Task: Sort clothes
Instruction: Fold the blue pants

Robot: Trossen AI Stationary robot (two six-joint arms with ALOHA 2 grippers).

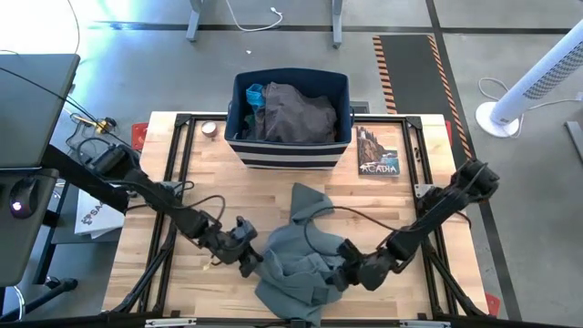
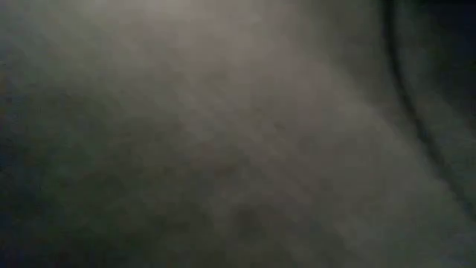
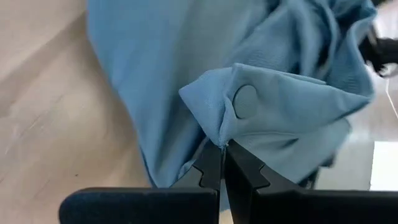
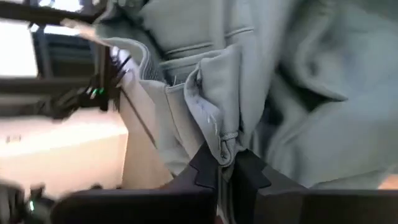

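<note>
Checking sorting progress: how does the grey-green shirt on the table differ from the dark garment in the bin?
The grey-green shirt lies spread on the table, pinched by the left gripper and the right gripper; the dark grey-brown garment sits bunched in the striped bin, untouched. The shirt is lighter. Both are crumpled.

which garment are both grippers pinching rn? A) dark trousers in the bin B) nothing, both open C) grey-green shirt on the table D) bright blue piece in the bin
C: the left gripper and right gripper are each shut on a fold of the grey-green shirt, which lies on the table.
</note>
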